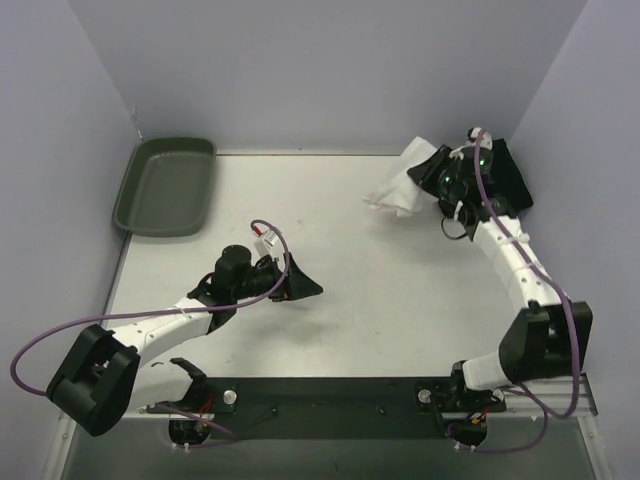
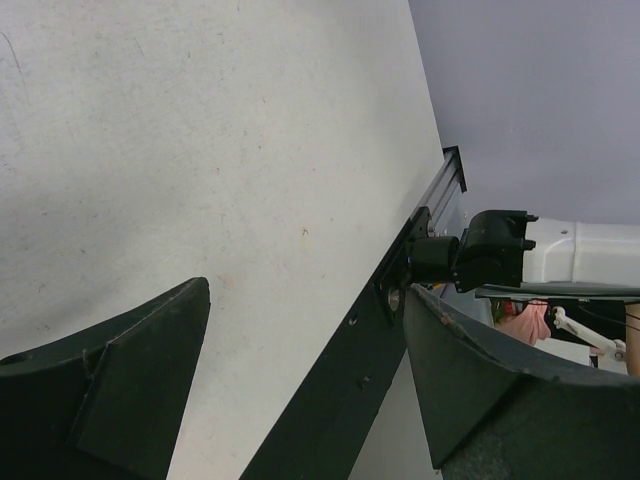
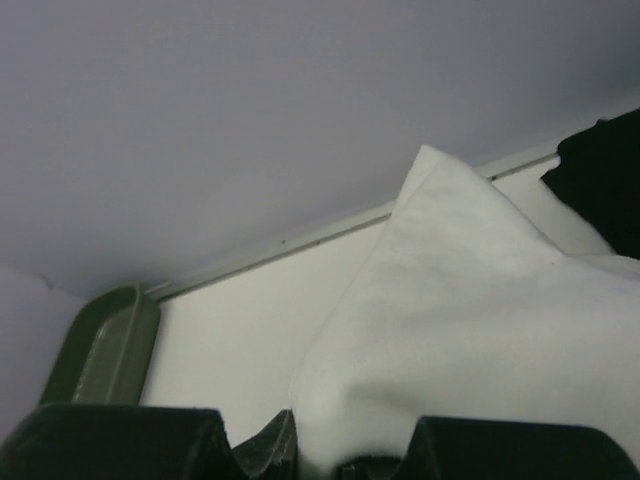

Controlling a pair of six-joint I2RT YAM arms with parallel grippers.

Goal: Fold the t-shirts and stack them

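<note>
The white t-shirt (image 1: 392, 192) hangs from my right gripper above the far right of the table. My right gripper (image 1: 428, 178) is shut on a bunch of its cloth. In the right wrist view the white t-shirt (image 3: 480, 330) rises from between the jaws of my right gripper (image 3: 350, 458). The black t-shirt (image 1: 512, 175) lies folded in the far right corner, partly hidden behind the right arm; its edge shows in the right wrist view (image 3: 605, 185). My left gripper (image 1: 300, 285) is open and empty over the bare table, left of the middle (image 2: 305, 370).
A dark green tray (image 1: 165, 185) stands at the far left corner and shows in the right wrist view (image 3: 100, 350). Grey walls close in the back and sides. A black rail (image 2: 350, 380) runs along the near table edge by the arm bases.
</note>
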